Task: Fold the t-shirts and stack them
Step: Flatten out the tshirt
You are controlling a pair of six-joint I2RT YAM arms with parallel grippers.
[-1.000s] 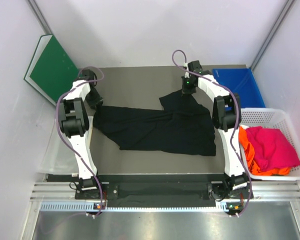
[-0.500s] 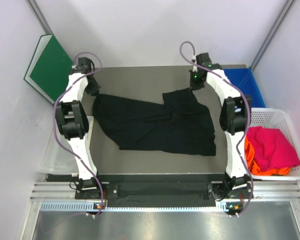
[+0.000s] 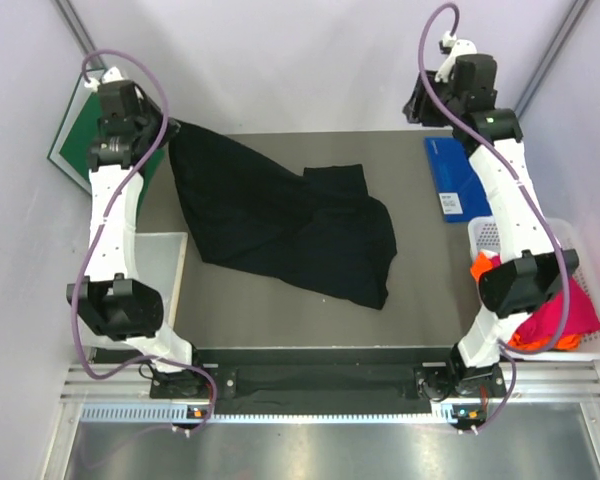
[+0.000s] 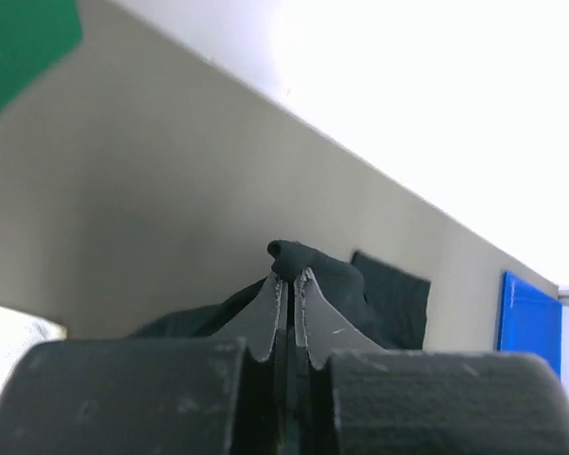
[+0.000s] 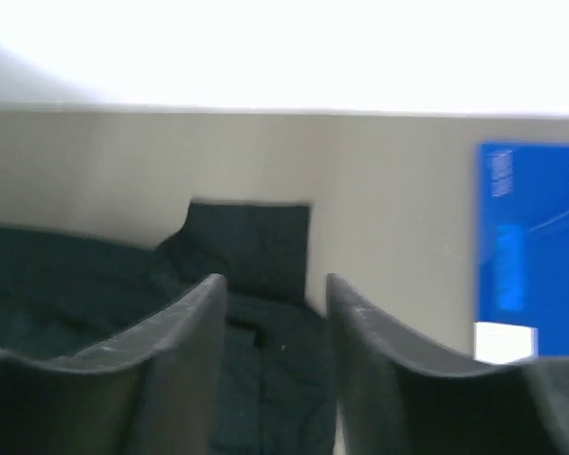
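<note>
nearest my bases, on the right, the white basket [image 3: 555, 226] holds the pink t-shirt [image 3: 570, 310], with the orange t-shirt [image 3: 483, 270] showing at its left side. my right arm crosses in front of both.

further out, the black t-shirt [image 3: 280, 225] lies rumpled across the middle of the grey table [image 3: 280, 310]. its far left part rises off the surface to my left gripper [image 4: 290, 280], which is clenched on a small bunch of that cloth; a dark nub pokes out just past the fingertips [image 4: 270, 294].

my right gripper [image 5: 275, 284] hangs raised at the far right, jaws apart with nothing between them. its view is blurred, but the cloth looks well below it. a blue sheet [image 3: 458, 175] lies flat under that arm, and the green board [image 3: 75, 130] leans at the far left wall.
</note>
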